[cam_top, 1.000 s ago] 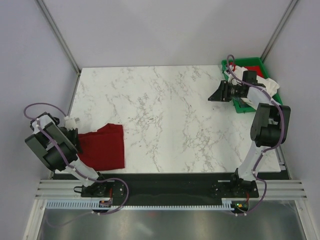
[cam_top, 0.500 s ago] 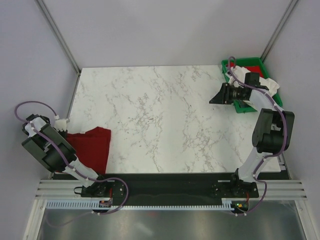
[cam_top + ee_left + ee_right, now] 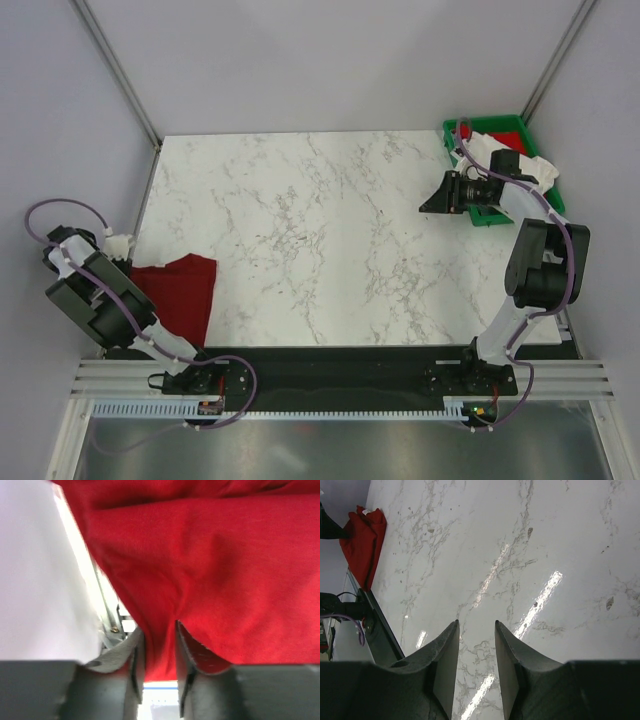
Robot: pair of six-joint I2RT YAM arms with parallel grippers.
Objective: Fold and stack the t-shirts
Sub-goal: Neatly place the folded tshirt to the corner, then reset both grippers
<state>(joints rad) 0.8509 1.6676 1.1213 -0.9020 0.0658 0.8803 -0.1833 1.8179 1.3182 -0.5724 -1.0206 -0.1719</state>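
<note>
Left arm folded back off the left edge of the white marble table (image 3: 320, 230), wrist raised. Left gripper (image 3: 157, 630) is letting go of a fold of the dark red cloth t-shirt (image 3: 180, 295), which is bunched at the table's near-left corner. Right arm reaches to the table's far-right corner, wrist turned sideways. Right gripper (image 3: 476, 623) narrowly parted, empty. Off-white cloth t-shirt (image 3: 487, 146) lies in the green plastic bin (image 3: 500, 122) there.

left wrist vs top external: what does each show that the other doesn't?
Left wrist only: the left gripper letting go of a fold of the red t-shirt, seen close up. Top external only: the green bin at the far right corner with the off-white t-shirt draped in it, and the right gripper hovering beside it. Both: the red t-shirt, which top external places at the near left edge of the table.
</note>
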